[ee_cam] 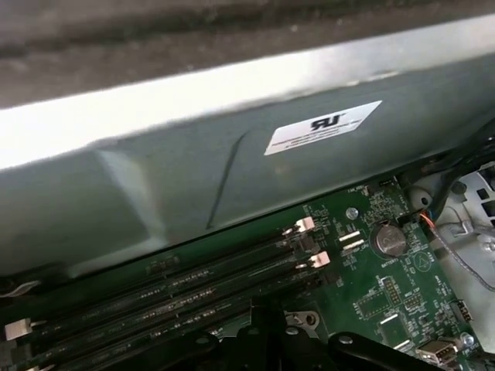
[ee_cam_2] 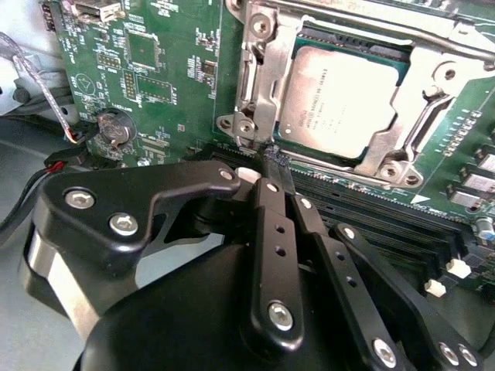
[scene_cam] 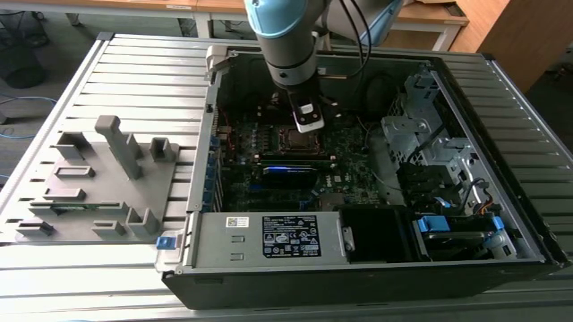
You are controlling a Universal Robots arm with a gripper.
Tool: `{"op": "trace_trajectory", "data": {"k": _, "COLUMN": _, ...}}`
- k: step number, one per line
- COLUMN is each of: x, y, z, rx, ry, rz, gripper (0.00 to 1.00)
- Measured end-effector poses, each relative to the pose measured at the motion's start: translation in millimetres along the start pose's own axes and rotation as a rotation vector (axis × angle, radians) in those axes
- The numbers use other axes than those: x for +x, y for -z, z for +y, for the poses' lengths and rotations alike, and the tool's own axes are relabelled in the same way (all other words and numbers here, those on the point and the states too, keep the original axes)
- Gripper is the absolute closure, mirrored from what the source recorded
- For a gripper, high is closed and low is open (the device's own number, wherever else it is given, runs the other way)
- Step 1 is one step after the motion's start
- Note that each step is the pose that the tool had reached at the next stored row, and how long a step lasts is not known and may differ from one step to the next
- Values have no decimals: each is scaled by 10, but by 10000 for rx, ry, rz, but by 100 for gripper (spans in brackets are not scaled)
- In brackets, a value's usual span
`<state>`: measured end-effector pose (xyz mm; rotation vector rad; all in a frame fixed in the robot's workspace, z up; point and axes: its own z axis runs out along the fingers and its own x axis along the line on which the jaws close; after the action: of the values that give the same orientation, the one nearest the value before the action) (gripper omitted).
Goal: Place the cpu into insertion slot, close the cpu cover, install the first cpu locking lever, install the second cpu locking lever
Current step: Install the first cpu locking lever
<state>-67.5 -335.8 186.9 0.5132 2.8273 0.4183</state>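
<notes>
The gripper (ee_cam_2: 272, 158) has its fingers drawn together with nothing between them, tips poised at the socket edge nearest the memory slots (ee_cam_2: 387, 212). Just beyond the tips, the cpu (ee_cam_2: 340, 97) lies flat in the insertion slot (ee_cam_2: 255, 85) with the cpu cover (ee_cam_2: 433, 85) closed over its rim. The motherboard (ee_cam_2: 155, 69) sits deep inside the open computer case (scene_cam: 501, 87), on a slatted table (scene_cam: 134, 67).

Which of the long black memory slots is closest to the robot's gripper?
The long black memory slot right beside the silvery cpu cover; the black gripper tip touches its end, while the other slots lie farther out.
</notes>
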Motion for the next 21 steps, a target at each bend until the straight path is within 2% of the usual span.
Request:
{"op": "trace_trajectory", "data": {"k": 11, "x": -12, "y": -15, "z": 37, "rx": 8, "ry": 3, "rz": -1, "gripper": 89}}
{"op": "trace_trajectory", "data": {"k": 21, "x": -51, "y": -23, "z": 49, "rx": 18, "ry": 2, "rz": 0, "gripper": 89}}
